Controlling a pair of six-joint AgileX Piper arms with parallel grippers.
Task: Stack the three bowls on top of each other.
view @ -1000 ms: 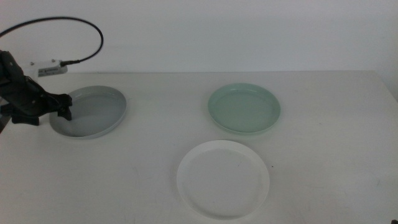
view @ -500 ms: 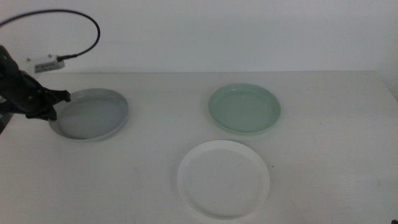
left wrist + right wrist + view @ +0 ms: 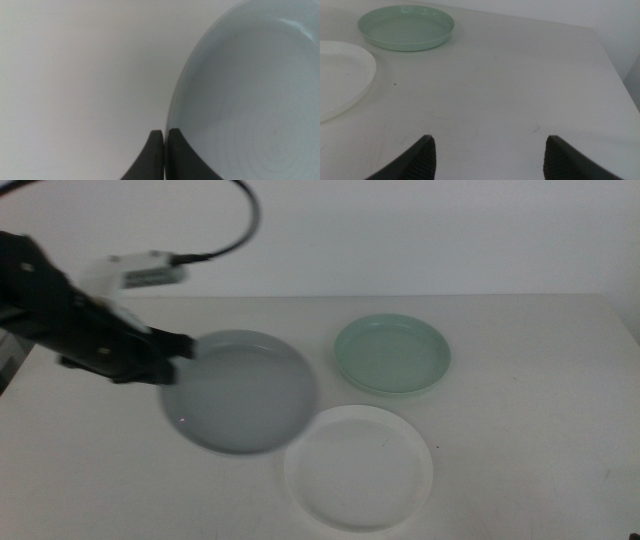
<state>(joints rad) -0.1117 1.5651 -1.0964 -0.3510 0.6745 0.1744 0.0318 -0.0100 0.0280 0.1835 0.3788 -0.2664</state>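
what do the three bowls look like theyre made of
All three look like moulded plastic or melamine, though glazed ceramic can't be ruled out. The grey bowl, held at its rim by the left gripper, shows faint concentric rings and a soft sheen. The mint green bowl has a smooth, slightly glossy rim. The white bowl looks matte and uniform.

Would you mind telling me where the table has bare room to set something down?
Bare table lies right of the white bowl and mint bowl, before the open right gripper. The middle is crowded: the left gripper holds the grey bowl there.
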